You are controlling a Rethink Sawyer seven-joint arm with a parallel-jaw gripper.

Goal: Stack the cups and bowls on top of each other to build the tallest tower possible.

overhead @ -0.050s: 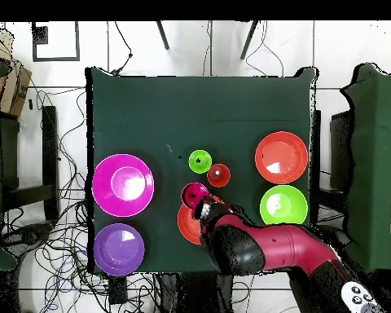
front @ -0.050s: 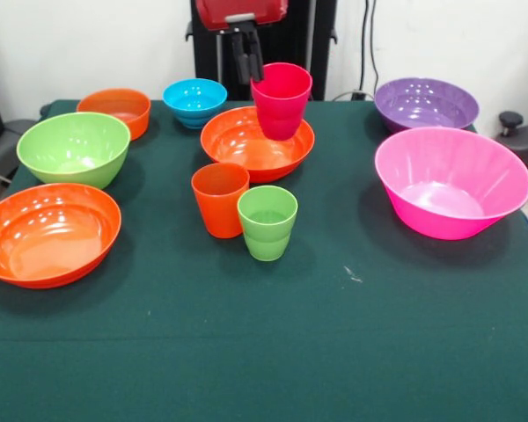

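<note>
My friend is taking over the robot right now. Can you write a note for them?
Gripper: grips the rim of the magenta-red cup, held in or just over the middle orange bowl.
Orange cup and green cup stand touching in front of that bowl.
Other bowls sit apart: pink, purple, blue, small orange, green, wide orange.
Done: at most one cup placed.
Left: the whole tower.

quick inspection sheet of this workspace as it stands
surface: dark green cloth table, small white speck near its middle
job's things: magenta-red cup held over a wide orange bowl; orange cup and light green cup upright, side by side; other bowls spread apart, none stacked
clutter: nothing seen
hand: hand shut on the magenta-red cup's rim
cables: many loose cables on the floor
surroundings: chairs beside the table
</note>
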